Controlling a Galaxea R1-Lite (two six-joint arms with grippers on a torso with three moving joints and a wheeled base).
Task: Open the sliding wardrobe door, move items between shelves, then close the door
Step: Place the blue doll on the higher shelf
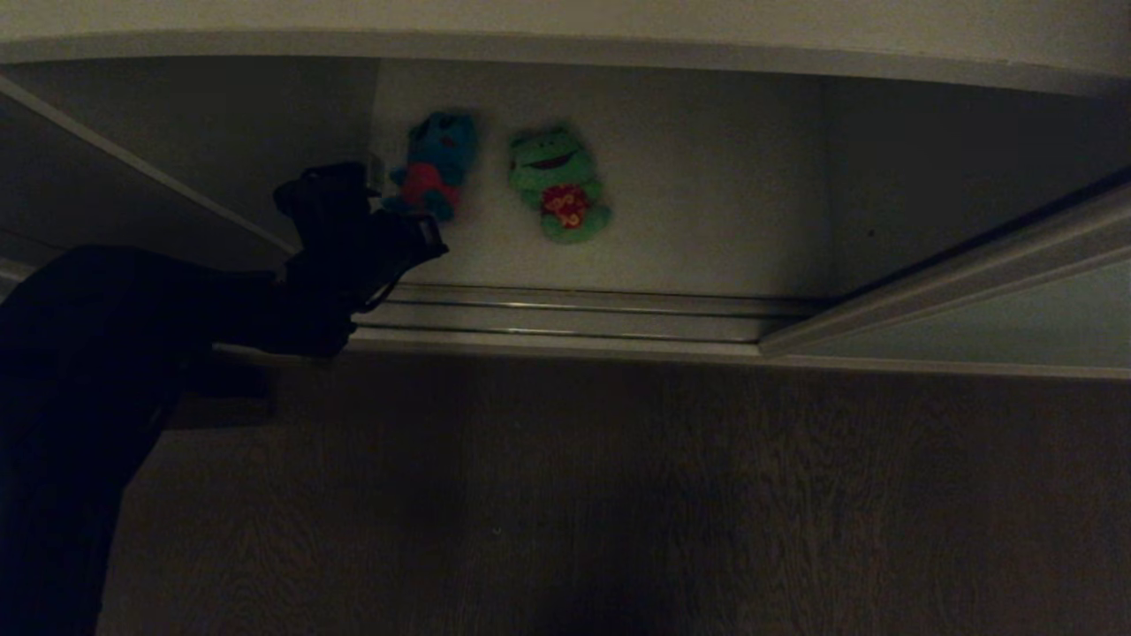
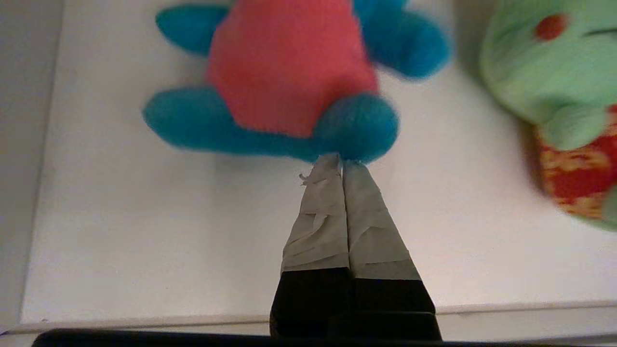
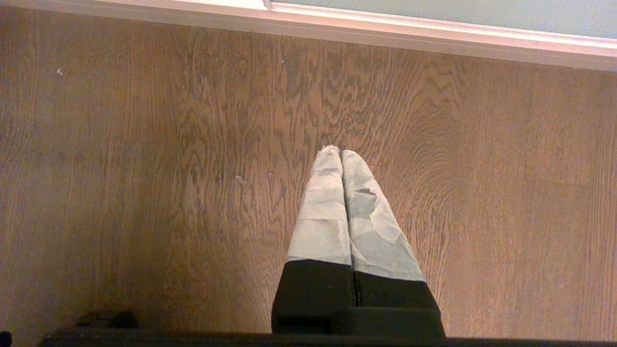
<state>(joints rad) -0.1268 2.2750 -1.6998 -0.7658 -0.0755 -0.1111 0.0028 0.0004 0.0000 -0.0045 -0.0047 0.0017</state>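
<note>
The blue plush toy (image 2: 289,82) lies near my shelf's (image 2: 120,241) left wall, the green frog (image 1: 558,183) beside it. My left end effector (image 2: 342,166) looks pinched together on its foot, presumably for shifting it on the shelf. The right end effector (image 3: 341,154), fingers together, idles over the floor (image 3: 144,168).

The blue toy (image 2: 289,82) and the frog (image 2: 554,72) are soft plush with a fuzzy pile, and the frog's belly is printed cloth with flowers. They lie on a shelf (image 2: 120,231) that is a smooth, matt white board, while the track (image 1: 574,309) at its front edge looks like light metal with a slight shine. The floor (image 3: 144,168) is brown wood with clear grain and a matt finish, and the fingers (image 2: 332,217) of both grippers are wrapped in pale, wrinkled tape over black plastic.
</note>
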